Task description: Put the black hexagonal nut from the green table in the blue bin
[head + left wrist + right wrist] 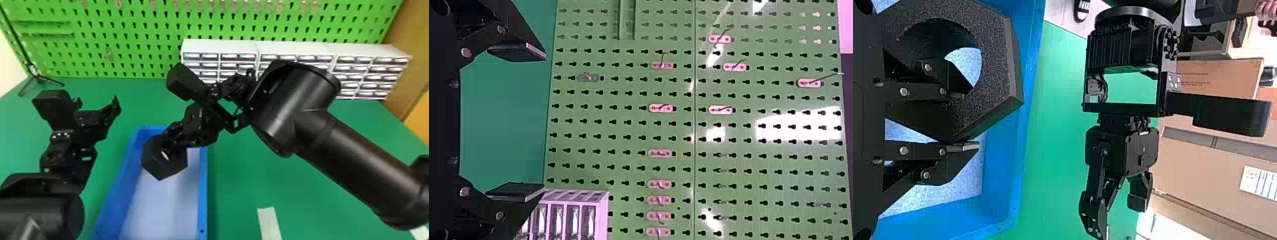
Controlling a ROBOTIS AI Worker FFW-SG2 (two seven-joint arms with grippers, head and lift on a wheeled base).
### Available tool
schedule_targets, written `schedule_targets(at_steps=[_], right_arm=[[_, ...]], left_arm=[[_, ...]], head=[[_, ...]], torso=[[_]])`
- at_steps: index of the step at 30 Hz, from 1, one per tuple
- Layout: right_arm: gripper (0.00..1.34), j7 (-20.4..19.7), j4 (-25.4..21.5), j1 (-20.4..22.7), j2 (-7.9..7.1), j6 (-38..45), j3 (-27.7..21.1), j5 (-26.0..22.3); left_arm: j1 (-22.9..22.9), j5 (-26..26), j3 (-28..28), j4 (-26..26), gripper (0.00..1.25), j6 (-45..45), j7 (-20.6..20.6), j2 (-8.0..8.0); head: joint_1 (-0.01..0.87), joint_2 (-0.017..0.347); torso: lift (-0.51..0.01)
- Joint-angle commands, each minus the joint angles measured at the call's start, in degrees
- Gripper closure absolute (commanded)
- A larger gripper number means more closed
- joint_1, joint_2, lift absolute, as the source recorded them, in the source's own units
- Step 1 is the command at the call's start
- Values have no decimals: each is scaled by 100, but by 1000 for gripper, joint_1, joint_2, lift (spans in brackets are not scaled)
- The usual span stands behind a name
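In the head view, my right gripper [175,140] is shut on the black hexagonal nut [174,166], held tilted above the blue bin [203,191]. The right wrist view gives a closer look: one finger of the right gripper [965,119] passes into the hole of the nut [998,70] and the other lies against its outer side, with the blue bin [1003,172] behind. Over the table's left part, the left gripper [97,103] stands open; in the left wrist view, nothing is between the fingers of the left gripper [518,121].
White drawer units [220,48] stand at the back of the green table [242,178], before a green pegboard [143,38]. A small black tripod [39,77] is at the back left. A pale strip [269,223] lies right of the bin.
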Motion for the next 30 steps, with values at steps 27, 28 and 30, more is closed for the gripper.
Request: schedule_targets(at_steps=[27, 28, 30], right_arm=[[167, -17, 35, 32, 0, -103, -57, 7], [156, -17, 35, 32, 0, -103, -66, 7], [144, -17, 35, 40, 0, -111, -75, 7]], left_arm=[[17, 9, 17, 0, 329, 0, 0, 9], [17, 9, 26, 0, 331, 0, 0, 9], [17, 9, 26, 0, 334, 0, 0, 0]], head=[[686, 28], [686, 28], [686, 28]], torso=[[-96], [-96], [-96]])
